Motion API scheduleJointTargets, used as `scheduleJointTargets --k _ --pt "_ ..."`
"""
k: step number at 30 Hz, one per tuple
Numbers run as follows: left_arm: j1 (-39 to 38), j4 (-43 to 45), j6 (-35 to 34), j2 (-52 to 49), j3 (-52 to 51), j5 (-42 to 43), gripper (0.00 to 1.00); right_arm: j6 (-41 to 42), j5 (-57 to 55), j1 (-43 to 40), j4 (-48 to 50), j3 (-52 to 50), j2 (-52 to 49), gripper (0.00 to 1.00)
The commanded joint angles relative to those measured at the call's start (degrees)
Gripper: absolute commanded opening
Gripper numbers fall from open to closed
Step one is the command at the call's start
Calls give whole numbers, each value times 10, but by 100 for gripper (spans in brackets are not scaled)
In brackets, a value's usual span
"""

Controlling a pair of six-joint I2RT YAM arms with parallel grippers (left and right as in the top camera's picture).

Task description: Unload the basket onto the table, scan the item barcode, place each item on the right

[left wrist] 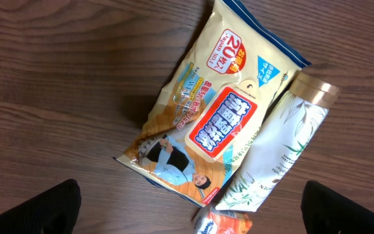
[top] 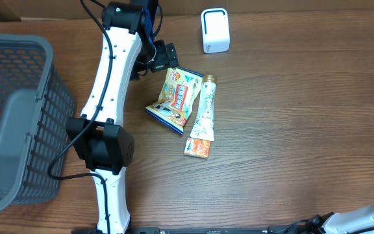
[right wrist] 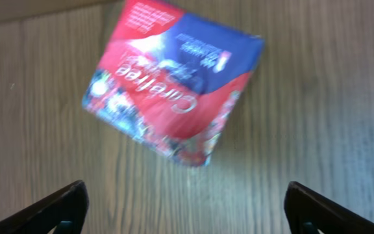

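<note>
Wipes pack (top: 177, 97) flat, print side up, near white scanner (top: 214, 30), on robot's side of it; barcode likely underneath. Left gripper (top: 164, 57) poised over pack, fingers wide for pickup. Right gripper (right wrist: 190, 211), well apart from scanner, spread wide above red pouch (right wrist: 174, 84), gripping nothing.

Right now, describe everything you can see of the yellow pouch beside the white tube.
The yellow pouch is a flat, soft, glossy plastic pack with a red-and-blue label, a red "20" badge and a man in blue printed near one corner. It lies face up, diagonally, on the wooden table. The white tube lies along one long edge, touching it. Nothing grips it.
</note>
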State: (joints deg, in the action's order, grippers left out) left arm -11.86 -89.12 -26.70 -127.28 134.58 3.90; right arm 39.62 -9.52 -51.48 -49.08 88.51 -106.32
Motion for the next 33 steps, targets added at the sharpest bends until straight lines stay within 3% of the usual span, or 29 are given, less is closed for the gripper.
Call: scheduleJointTargets --k 1,5,11,15,21,24,26,29,33 --pt "2 0 -5 10 -2 0 100 17 -24 -33 0 -8 5 89" --pt "2 0 -5 10 -2 0 100 18 -24 -49 5 -39 4 78" --pt "2 0 -5 10 -2 0 100 24 15 -44 26 -92 4 40" --pt "2 0 -5 10 -2 0 100 26 17 -41 46 -120 3 34" --pt "2 0 -5 10 -2 0 100 19 3 -42 87 -143 1 35" --pt "2 0 -5 10 -2 0 100 20 31 -42 90 -139 1 44" --pt "2 0 -5 10 -2 0 100 19 80 -38 90 -134 1 54" --pt "2 0 -5 10 -2 0 100 -44 202 -25 115 -127 2 59" --pt "2 0 -5 10 -2 0 100 -102 385 18 153 -127 2 59"
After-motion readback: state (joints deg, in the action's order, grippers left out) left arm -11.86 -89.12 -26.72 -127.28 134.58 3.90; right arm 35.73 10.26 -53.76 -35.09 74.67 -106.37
